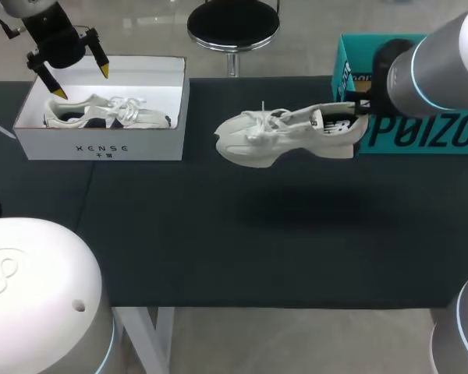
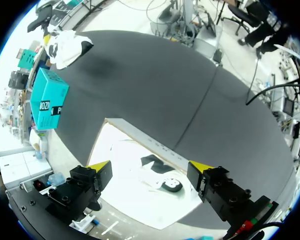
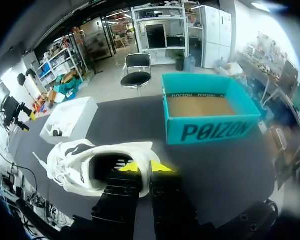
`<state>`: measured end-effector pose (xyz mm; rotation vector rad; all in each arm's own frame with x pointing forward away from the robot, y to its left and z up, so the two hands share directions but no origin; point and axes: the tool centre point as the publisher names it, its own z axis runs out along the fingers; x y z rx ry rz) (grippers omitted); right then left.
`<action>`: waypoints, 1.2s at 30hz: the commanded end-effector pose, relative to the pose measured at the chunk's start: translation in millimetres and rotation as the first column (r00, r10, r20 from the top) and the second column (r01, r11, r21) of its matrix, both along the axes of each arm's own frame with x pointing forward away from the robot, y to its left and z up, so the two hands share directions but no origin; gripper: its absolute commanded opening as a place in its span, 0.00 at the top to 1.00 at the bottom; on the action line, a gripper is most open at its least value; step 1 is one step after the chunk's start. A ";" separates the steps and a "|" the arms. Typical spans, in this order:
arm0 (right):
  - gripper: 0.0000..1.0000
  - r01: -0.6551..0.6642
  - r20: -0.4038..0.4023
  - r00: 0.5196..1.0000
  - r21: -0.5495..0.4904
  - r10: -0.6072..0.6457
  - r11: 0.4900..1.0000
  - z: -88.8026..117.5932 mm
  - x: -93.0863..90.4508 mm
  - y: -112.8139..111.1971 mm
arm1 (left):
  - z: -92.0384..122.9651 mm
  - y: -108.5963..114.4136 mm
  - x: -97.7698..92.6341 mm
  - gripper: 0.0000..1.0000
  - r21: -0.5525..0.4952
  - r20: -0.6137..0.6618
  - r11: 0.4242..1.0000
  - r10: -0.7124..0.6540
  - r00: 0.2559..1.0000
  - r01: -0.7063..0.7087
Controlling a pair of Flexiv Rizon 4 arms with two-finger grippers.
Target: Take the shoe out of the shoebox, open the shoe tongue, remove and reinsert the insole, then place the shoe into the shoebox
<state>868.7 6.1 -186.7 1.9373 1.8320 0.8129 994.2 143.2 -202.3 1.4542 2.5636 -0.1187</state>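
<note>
Overhead, our right jaws pinched the white shoe (image 1: 273,136) by its heel, just beside the teal shoebox (image 1: 390,136). At the left wrist, our left jaws stood spread, well apart from that shoebox. At the right wrist, the shoebox lay beyond the pinched shoe.

Here's the white box (image 1: 101,148), lid off, its long front wall showing a short line of small dark print. Under the white box spreads the table (image 1: 234,249), dressed in black cloth. Inside the white box lies the boxed shoe (image 1: 101,115), stretched lengthwise along the floor and filling most of it. It is pale with dark patches low on its side. Its laces (image 1: 130,104) sit in a loose white tangle on top, reaching toward the white box's back wall. From the white box's front wall a seam (image 2: 200,100) in the cloth runs straight off across the table.
</note>
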 end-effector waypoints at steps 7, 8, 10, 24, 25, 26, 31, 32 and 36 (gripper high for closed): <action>1.00 0.048 -0.087 0.995 -0.002 -0.048 0.999 -36.7 -14.5 6.7 | 0.0 0.2 -0.8 0.00 0.003 0.002 1.000 0.000 1.000 0.000; 1.00 0.051 -0.089 0.995 -0.004 -0.051 0.999 -40.6 -15.8 8.0 | 0.0 0.2 -0.8 0.00 0.003 0.002 1.000 0.000 1.000 0.000; 1.00 0.056 -0.091 0.994 -0.001 -0.056 0.998 -48.8 -17.3 9.8 | 0.0 0.2 -0.8 0.00 0.003 0.002 1.000 0.000 1.000 0.000; 1.00 0.077 -0.135 0.988 0.068 -0.067 0.995 -114.7 -21.2 17.4 | 0.0 0.2 -0.8 0.00 0.003 0.002 1.000 0.000 1.000 0.000; 1.00 0.083 -0.139 0.988 0.077 -0.071 0.994 -117.6 -22.7 17.6 | 0.0 0.2 -0.8 0.00 0.003 0.002 1.000 0.000 1.000 0.000; 1.00 0.086 -0.143 0.987 0.083 -0.074 0.993 -121.2 -24.3 17.4 | 0.0 0.2 -0.8 0.00 0.003 0.002 1.000 0.000 1.000 0.000; 1.00 0.107 -0.158 0.983 0.091 -0.092 0.990 -135.3 -33.3 15.8 | 0.0 0.2 -0.8 0.00 0.003 0.002 1.000 0.000 1.000 0.000; 1.00 0.112 -0.161 0.982 0.091 -0.096 0.990 -137.3 -35.6 15.3 | 0.0 0.2 -0.8 0.00 0.003 0.002 1.000 0.000 1.000 0.000; 1.00 0.118 -0.175 0.979 0.088 -0.101 0.989 -140.2 -42.2 15.5 | 0.0 0.2 -0.8 0.00 0.003 0.002 1.000 0.000 1.000 0.000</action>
